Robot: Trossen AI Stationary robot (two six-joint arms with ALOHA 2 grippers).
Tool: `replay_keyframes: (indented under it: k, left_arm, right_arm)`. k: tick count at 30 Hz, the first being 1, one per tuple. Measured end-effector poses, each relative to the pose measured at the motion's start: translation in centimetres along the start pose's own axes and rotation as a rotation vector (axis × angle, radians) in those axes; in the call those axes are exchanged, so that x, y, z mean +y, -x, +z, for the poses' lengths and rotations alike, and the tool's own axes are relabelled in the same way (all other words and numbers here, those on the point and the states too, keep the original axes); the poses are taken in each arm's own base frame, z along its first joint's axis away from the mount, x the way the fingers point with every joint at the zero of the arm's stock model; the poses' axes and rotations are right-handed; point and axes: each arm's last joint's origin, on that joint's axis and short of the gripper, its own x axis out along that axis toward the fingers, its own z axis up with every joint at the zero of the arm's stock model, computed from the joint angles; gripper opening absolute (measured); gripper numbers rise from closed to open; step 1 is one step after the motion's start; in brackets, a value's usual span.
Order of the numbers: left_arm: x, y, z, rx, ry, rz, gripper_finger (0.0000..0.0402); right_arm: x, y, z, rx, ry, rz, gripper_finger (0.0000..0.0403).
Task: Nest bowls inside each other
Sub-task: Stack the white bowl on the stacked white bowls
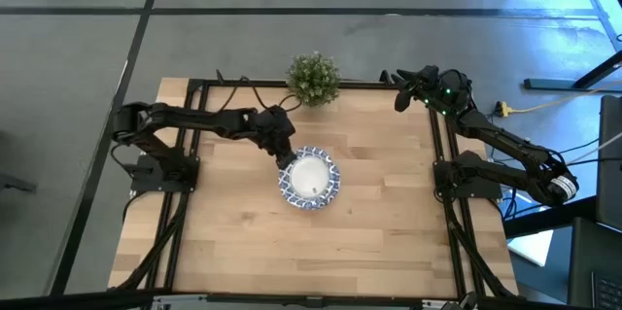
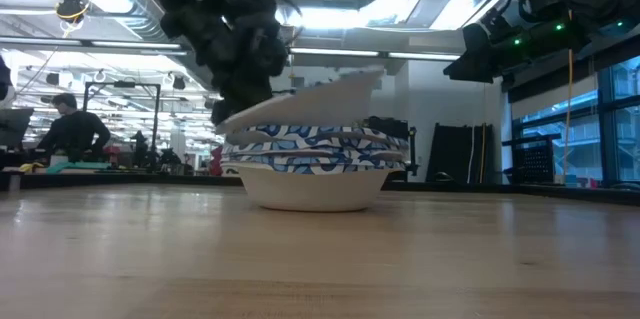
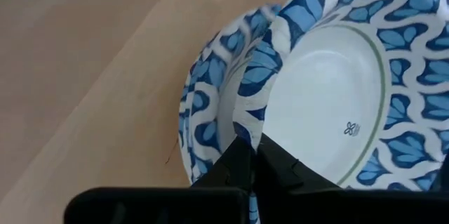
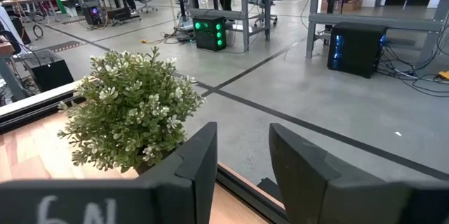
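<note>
Stack of nested bowls (image 1: 310,180) mid-counter, slightly toward 12 o'clock of centre in high view; blue-and-white rim bands layered one over another in low view (image 2: 315,164)
Top bowl (image 2: 300,99) tilted, not seated: high at right edge, low at left in low view, white underside showing
Same top bowl in left wrist view (image 3: 330,83), white inside with blue leaf pattern on rim, sitting askew over rim of the one beneath (image 3: 203,122)
Left claw (image 1: 286,157) at about 10 o'clock of stack, fingers (image 3: 242,171) pinched closed on rim of top bowl
Left arm reaching in from 9 o'clock side of counter (image 1: 243,252)
Exact bowl count in stack not readable
Small green potted plant (image 1: 313,78) at 12 o'clock edge of counter, well apart from stack; also in right wrist view (image 4: 130,108)
Right claw (image 1: 399,94) up near 1 o'clock corner, off past counter edge, fingers (image 4: 200,157) spread apart, nothing between them
Person seated at a desk far in room behind, left side of low view (image 2: 70,129)
</note>
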Motion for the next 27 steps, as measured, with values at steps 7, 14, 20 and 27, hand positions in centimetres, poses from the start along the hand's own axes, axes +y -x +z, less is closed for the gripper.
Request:
replay_keyframes:
  k: [7, 14, 20, 27]
  left_arm:
    - [0.3, -1.8, -0.6, 0.060, 0.012, 0.010, 0.0001]
    - [0.0, -2.0, 0.2, -0.030, -0.024, -0.011, 0.0034]
    - [-0.2, -2.0, 0.6, -0.067, -0.050, -0.042, 0.0060]
    - [-0.4, -2.0, 0.9, -0.097, -0.100, -0.058, 0.0072]
  right_arm:
    - [0.0, 0.0, 0.0, 0.000, 0.000, 0.000, 0.0132]
    - [0.0, 0.0, 0.0, 0.001, 0.000, 0.000, 0.0132]
    - [0.0, 0.0, -0.3, 0.027, -0.002, -0.002, 0.0132]
    - [0.0, 0.0, -0.4, 0.036, -0.001, -0.003, 0.0132]
